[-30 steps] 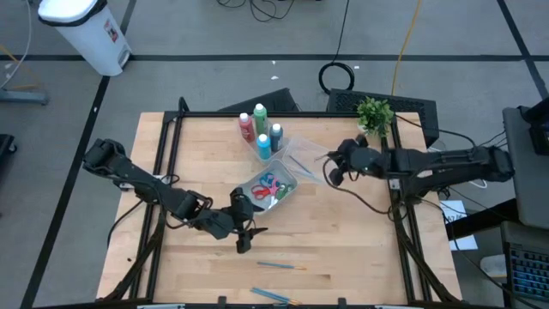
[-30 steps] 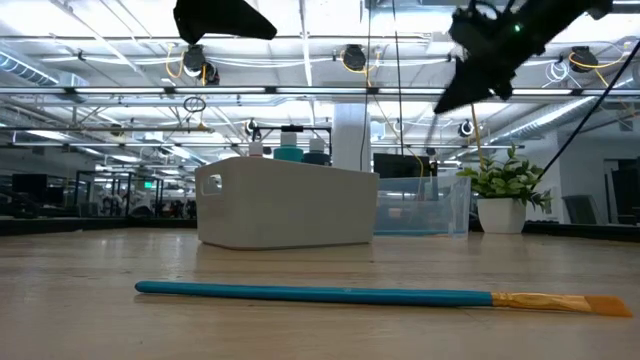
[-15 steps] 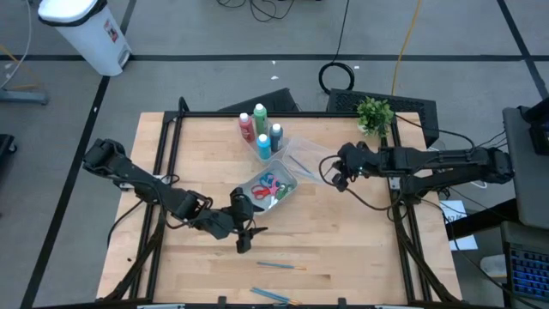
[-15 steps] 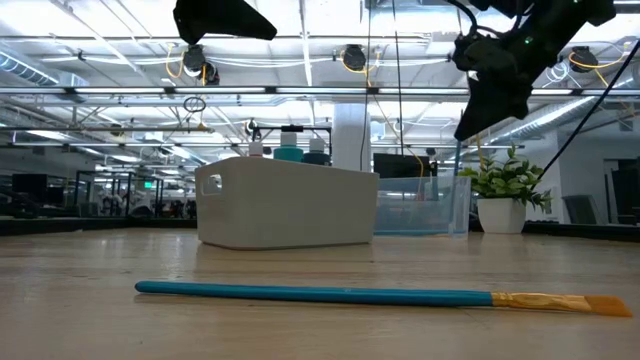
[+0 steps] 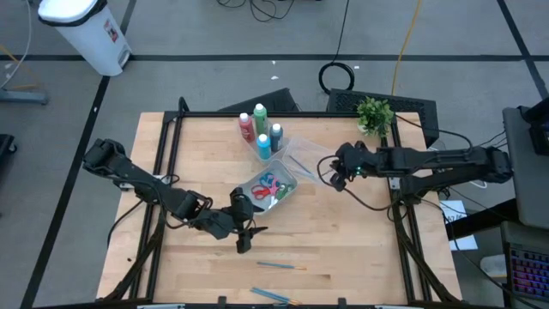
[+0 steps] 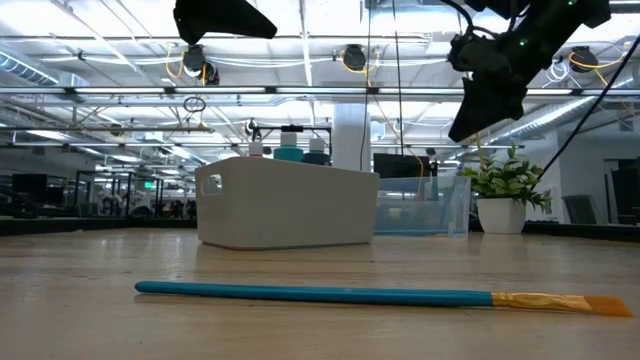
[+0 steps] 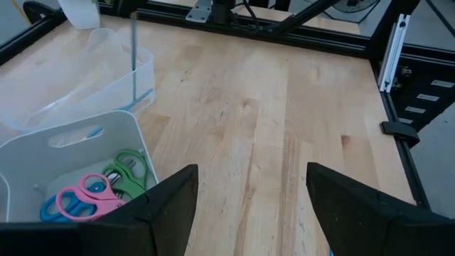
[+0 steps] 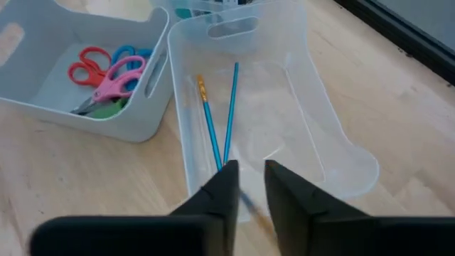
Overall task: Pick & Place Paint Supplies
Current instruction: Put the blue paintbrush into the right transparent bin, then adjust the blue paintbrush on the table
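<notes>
My right gripper (image 8: 251,186) hangs over the near end of a clear tub (image 8: 323,153), fingers a little apart and slanting down. Two blue brushes (image 8: 220,124) lie on the tub's floor. A blurred blue-orange streak (image 8: 250,205) shows just under the fingertips; I cannot tell what it is. Pink, red, blue and green scissors (image 8: 106,78) lie in the white tub (image 5: 273,187). Bottles (image 5: 262,133) stand in another clear tub behind it. Two brushes (image 5: 281,266) (image 5: 273,296) lie on the table near the front edge. My left gripper (image 5: 249,225) hovers open, in front of the white tub.
A small potted plant (image 5: 375,113) stands at the table's far right corner. The low view shows one brush (image 6: 380,295) flat on the wood close to the camera, with the white tub (image 6: 285,205) behind it. Bare wood (image 7: 284,142) lies ahead of the left gripper.
My right gripper has tipped its fingers further down over the clear tub and sunk slightly. The left arm has kept still.
</notes>
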You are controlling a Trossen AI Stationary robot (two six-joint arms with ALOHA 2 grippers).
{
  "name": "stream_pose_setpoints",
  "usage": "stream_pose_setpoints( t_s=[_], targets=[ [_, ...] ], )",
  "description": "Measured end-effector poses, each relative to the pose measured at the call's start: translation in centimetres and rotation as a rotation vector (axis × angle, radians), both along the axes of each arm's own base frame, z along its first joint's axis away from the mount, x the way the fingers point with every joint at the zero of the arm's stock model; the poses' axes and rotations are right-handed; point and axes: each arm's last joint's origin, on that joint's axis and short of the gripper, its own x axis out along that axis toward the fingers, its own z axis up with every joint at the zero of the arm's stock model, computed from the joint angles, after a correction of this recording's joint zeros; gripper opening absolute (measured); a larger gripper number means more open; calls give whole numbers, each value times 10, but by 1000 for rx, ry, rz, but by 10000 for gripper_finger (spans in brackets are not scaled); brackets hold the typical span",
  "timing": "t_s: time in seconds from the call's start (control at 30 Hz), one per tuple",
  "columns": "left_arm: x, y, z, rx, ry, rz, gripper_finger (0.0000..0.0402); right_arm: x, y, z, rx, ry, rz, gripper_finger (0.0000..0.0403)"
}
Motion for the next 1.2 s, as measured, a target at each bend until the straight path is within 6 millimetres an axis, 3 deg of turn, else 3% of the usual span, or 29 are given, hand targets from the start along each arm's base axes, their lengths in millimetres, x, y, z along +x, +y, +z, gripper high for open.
stream_pose_setpoints(
  t_s=[0.33, 0.67, 0.83, 1.0, 1.2],
  targets=[
    [0, 0, 0, -1, 1, 3, 257, 35, -4, -14, -109, -23, 68, 167],
    [0, 0, 0, -1, 3, 3, 265, 45, -4, -10, -144, -102, 96, 180],
    [0, 0, 0, -13, 4, 1, 263, 48, 0, -8, -48, -161, 215, 179],
    [-1, -5, -1, -68, 28, -69, 256, 55, 18, 1, 82, -290, 398, 176],
    [1, -27, -16, -122, 82, -247, 254, 60, 56, 16, 51, -462, 582, 176]
  ],
)
